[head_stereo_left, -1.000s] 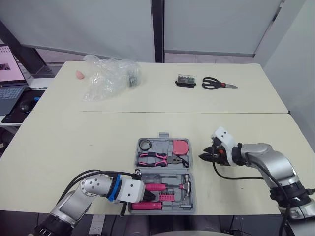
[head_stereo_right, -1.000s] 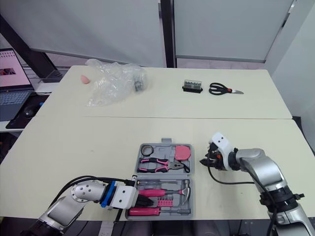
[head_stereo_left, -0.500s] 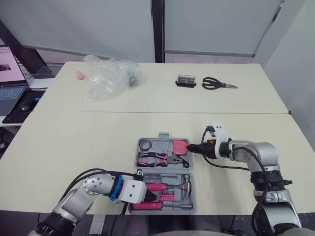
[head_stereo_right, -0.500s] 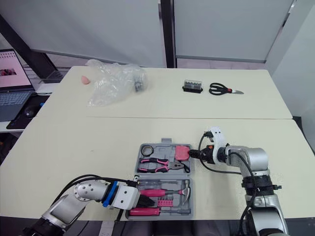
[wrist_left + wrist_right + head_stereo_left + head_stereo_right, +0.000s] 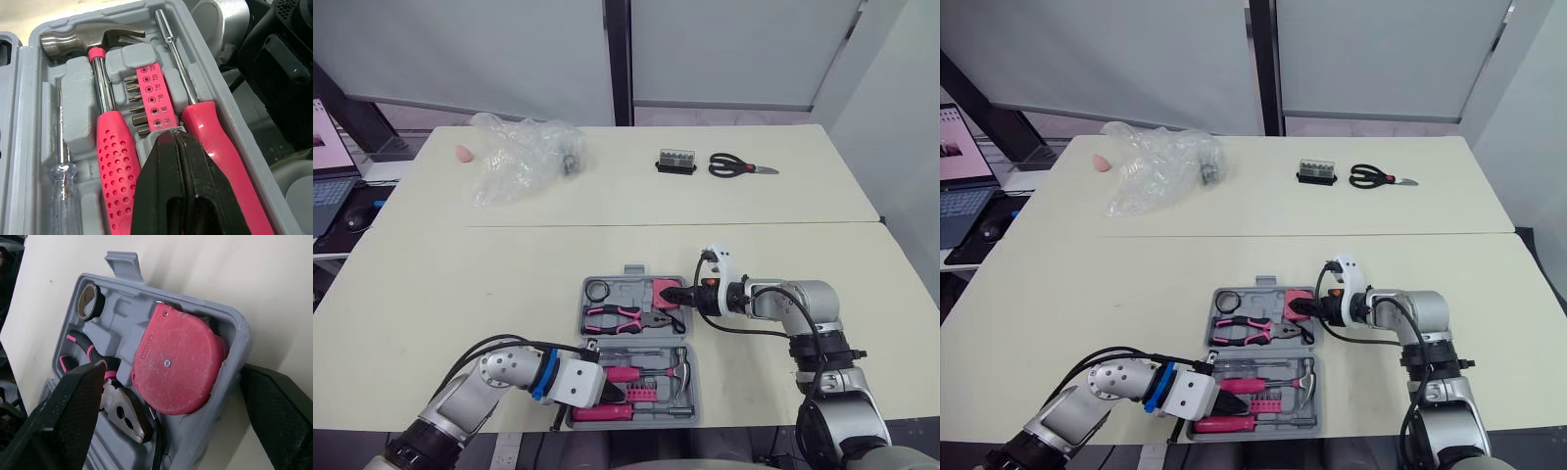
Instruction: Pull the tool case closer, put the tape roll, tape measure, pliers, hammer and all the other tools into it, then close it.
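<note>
The grey tool case (image 5: 583,311) lies open near the table's front edge. Its far half holds the tape roll (image 5: 599,289), pink pliers (image 5: 622,315) and pink tape measure (image 5: 668,294). The near half holds the hammer (image 5: 105,142), a bit strip (image 5: 151,98) and a pink-handled screwdriver (image 5: 205,122). My left gripper (image 5: 607,390) is shut, its tips over the pink handles at the near half's left side. My right gripper (image 5: 671,294) is open and straddles the far half's right wall (image 5: 239,333), one finger over the pliers (image 5: 122,413), the other outside the case beside the tape measure (image 5: 176,364).
A crumpled plastic bag (image 5: 524,155) and a small pink object (image 5: 464,153) lie at the table's far left. A black bit box (image 5: 675,161) and scissors (image 5: 739,166) lie at the far right. A laptop (image 5: 325,166) sits off the table's left side.
My right gripper has moved left across the table to the case's right wall and now straddles it. The left gripper has stayed in place. The camera shifted slightly.
</note>
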### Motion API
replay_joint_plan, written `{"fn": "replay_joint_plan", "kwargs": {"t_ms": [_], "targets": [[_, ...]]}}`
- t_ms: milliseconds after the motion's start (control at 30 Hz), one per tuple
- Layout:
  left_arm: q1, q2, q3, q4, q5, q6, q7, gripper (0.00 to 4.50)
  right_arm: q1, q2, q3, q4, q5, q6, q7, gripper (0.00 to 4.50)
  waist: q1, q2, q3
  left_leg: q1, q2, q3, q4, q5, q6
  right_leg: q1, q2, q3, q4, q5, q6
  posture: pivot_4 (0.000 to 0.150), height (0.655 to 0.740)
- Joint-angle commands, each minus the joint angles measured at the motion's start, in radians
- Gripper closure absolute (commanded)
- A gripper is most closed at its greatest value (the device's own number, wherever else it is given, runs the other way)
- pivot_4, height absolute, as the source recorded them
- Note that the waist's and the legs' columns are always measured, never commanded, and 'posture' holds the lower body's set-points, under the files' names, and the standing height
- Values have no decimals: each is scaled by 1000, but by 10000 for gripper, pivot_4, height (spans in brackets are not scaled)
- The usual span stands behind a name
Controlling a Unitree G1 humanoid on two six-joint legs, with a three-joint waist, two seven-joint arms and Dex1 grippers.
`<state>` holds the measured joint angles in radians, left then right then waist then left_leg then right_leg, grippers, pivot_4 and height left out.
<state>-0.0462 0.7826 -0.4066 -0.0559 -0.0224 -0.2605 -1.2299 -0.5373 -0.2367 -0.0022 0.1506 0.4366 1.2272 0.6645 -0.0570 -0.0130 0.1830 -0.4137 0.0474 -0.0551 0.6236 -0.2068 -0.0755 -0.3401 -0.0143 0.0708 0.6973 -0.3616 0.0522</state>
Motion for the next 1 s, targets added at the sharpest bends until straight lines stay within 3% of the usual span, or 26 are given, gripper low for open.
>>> {"fn": "replay_joint_plan", "kwargs": {"t_ms": [33,233,467,600,867,1000], "targets": [[32,32,-36,74,76,23,-5,45000,-58,-1,48,4,66,-76,140,476,-6,0,0,0,0,1,0,0,0,-1,0,1,0,0,0,1500,7400],[45,56,-35,75,72,11,-16,45000,-117,-77,164,-6,53,-224,364,476,-24,1,0,0,1,0,-1,0,0,-2,2,1,1,0,0,1500,7400],[58,58,-19,68,57,14,0,45000,-127,-181,276,-92,-8,-401,488,476,-24,1,0,-1,1,0,-1,0,0,-2,2,1,0,0,0,1500,7400],[95,46,34,23,-16,39,30,45000,-99,-238,306,-167,3,-418,538,476,-25,1,1,-1,2,0,-1,0,0,-3,2,1,0,0,0,1500,7400],[238,86,203,-199,-259,256,56,45000,-72,-287,315,-308,14,-420,550,476,-23,0,2,-2,2,-1,-1,0,0,-4,2,1,0,0,0,1500,7400],[385,173,425,-322,-481,508,71,45000,-31,-378,304,-472,42,-411,576,476,-19,-4,5,-4,2,-1,-1,0,0,-5,1,0,0,0,0,1500,7400]]}}
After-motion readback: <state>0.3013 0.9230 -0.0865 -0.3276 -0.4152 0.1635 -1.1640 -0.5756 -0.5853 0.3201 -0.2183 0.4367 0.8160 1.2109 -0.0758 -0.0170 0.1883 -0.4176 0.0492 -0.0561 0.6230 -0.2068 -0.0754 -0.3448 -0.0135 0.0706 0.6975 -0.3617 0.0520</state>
